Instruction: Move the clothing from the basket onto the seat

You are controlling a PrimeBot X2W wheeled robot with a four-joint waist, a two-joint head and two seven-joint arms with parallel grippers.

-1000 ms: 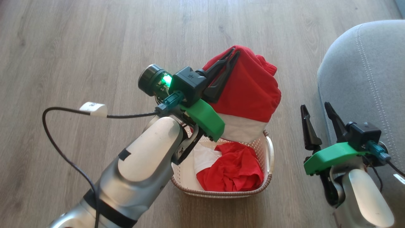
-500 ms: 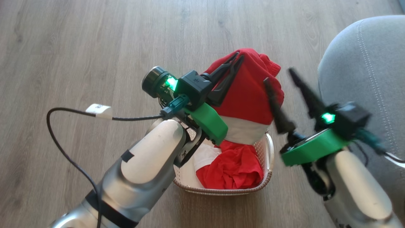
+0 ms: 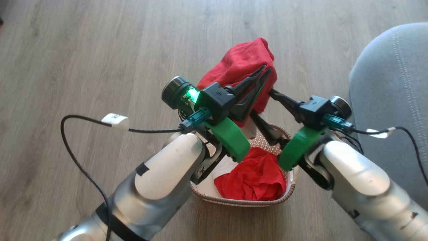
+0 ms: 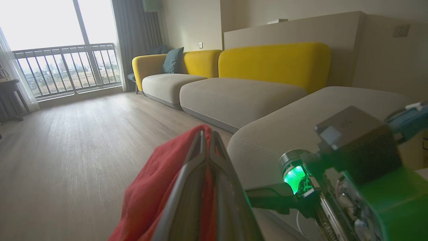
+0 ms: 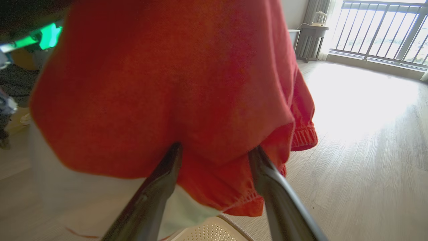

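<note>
The clothing [image 3: 239, 63], bright red with a white panel, hangs above the basket [image 3: 240, 202]. My left gripper [image 3: 264, 72] is shut on its upper fold; in the left wrist view the shut fingers [image 4: 200, 157] pinch red cloth. My right gripper [image 3: 265, 105] reaches in from the right beneath the cloth, jaws open. In the right wrist view its two fingers [image 5: 267, 180] straddle the hanging lower fold of the clothing [image 5: 167, 83], with the tips touching the fabric. More red and white fabric [image 3: 255, 180] lies in the basket. The grey seat [image 3: 394, 83] is at the right.
Wooden floor [image 3: 100, 50] surrounds the basket. A cable [image 3: 83, 157] loops left of my left arm. The left wrist view shows grey cushions with yellow backs [image 4: 274, 63] along the wall and a balcony window [image 4: 67, 63] beyond.
My right arm has swung from beside the seat in under the hanging clothing, jaws still open. The left gripper keeps its hold, and the cloth has shifted with it.
</note>
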